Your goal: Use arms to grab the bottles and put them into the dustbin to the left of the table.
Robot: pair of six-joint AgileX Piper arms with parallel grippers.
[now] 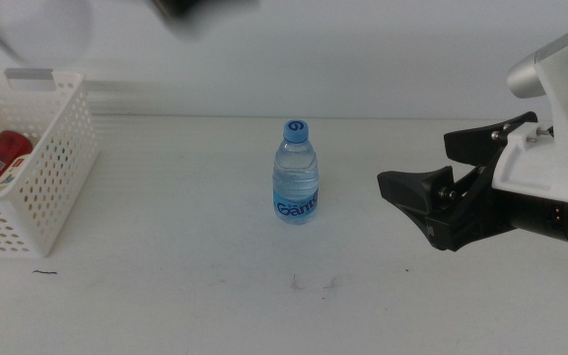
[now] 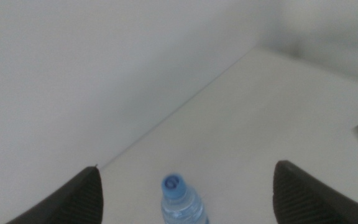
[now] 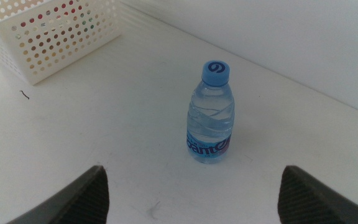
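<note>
One wide white table (image 1: 166,306) carries everything, and at its left edge stands the white perforated dustbin (image 1: 52,187), which already holds a red can (image 1: 3,156), so it seems only the water bottle (image 1: 296,174) is left to clear. The right gripper (image 1: 412,173) stands still at the right with its jaws partly open and aimed at the bottle. The bottle stands upright mid-table, apart from both; the left gripper (image 2: 185,186) hovers above it, jaws wide.
</note>
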